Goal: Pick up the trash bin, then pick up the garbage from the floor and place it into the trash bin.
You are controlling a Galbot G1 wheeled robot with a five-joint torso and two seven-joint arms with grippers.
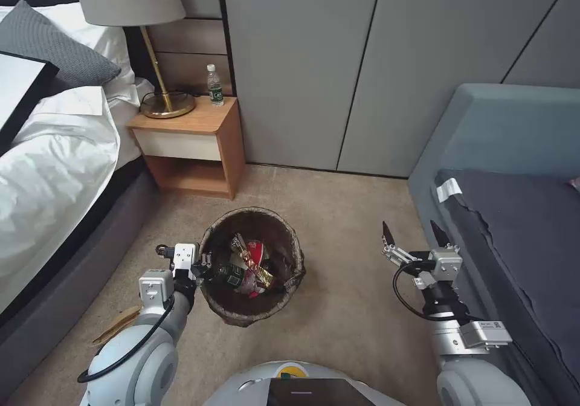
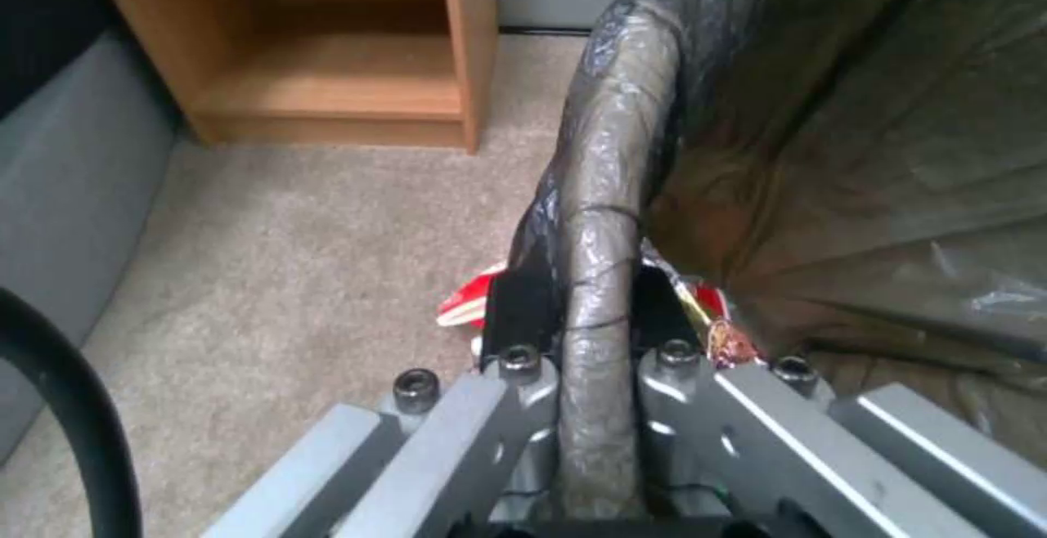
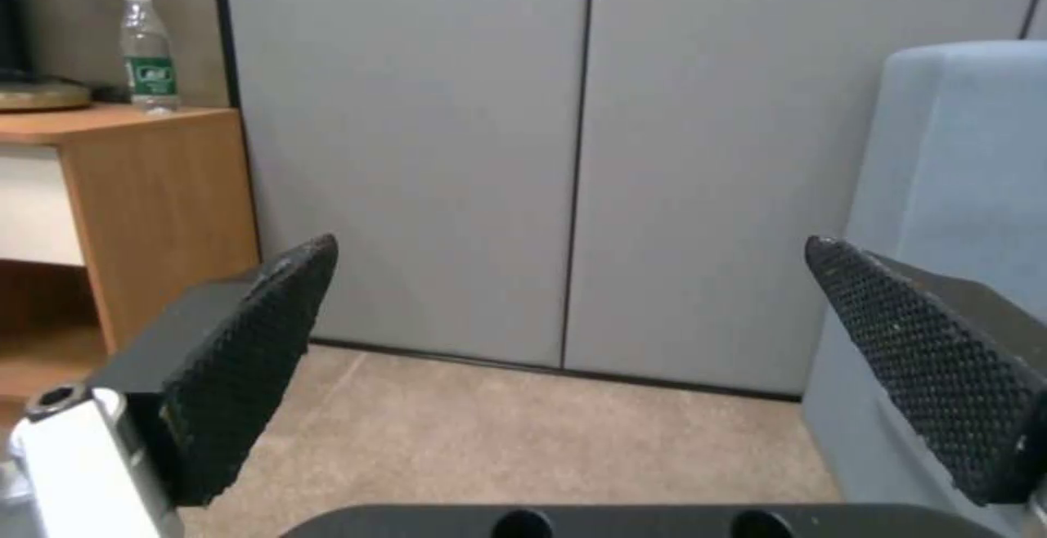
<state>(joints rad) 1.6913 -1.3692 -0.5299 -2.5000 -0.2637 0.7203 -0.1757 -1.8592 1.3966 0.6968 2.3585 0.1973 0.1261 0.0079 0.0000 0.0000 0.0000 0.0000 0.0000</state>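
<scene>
Left tool point(image 1: 202, 268) clenched on the near-left rim of the bin point(image 1: 290, 243), one finger point(image 2: 519, 317) outside, one inside. Right tool point(image 1: 415, 237) released, fingers spread, beside the sofa point(image 1: 513, 212). Bin: round, dark bag folded over its rim, held above the carpet, holding red-white cartons point(image 1: 254, 252), wrappers and a green-labelled bottle point(image 1: 232, 276). Label unreadable.

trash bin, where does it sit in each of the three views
Head view: the trash bin is held above the carpet at lower centre, its rim clamped by the left gripper.
Left wrist view: its bag-covered rim runs up the middle between the gripper's fingers.
Right wrist view: not in it.
Shared landmark: the wooden nightstand.
</scene>
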